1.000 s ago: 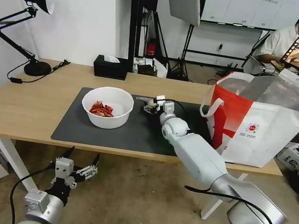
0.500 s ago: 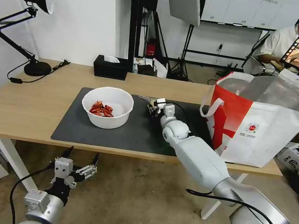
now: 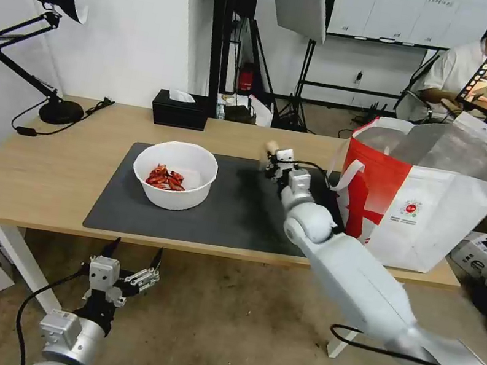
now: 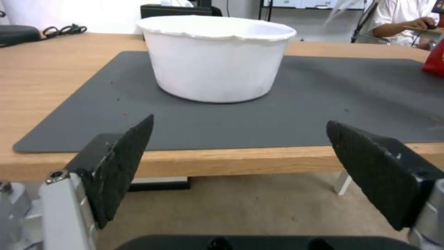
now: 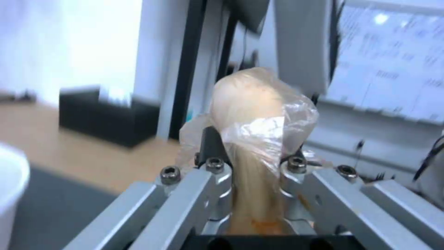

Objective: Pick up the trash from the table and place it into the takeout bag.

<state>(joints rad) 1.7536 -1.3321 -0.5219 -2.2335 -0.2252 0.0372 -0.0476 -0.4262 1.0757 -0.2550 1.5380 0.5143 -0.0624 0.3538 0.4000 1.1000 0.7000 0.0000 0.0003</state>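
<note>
Your bench (image 3: 38,179) carries the takeout bag (image 3: 434,196) at its right end, mouth open, contents hidden from you. The white bowl (image 3: 174,174) of red scraps sits untouched on the grey mat (image 3: 231,218), so it is left to do. Your right gripper (image 3: 274,156) pinches the wrapped lump (image 5: 259,114) above the mat's far edge, beside the bag. Your left gripper (image 3: 133,264) hangs below the near edge, fingers (image 4: 120,166) spread.

Bowl (image 3: 174,174) on the mat (image 3: 232,215) (left half), takeout bag (image 3: 434,196) at the table's (image 3: 38,179) right end.
</note>
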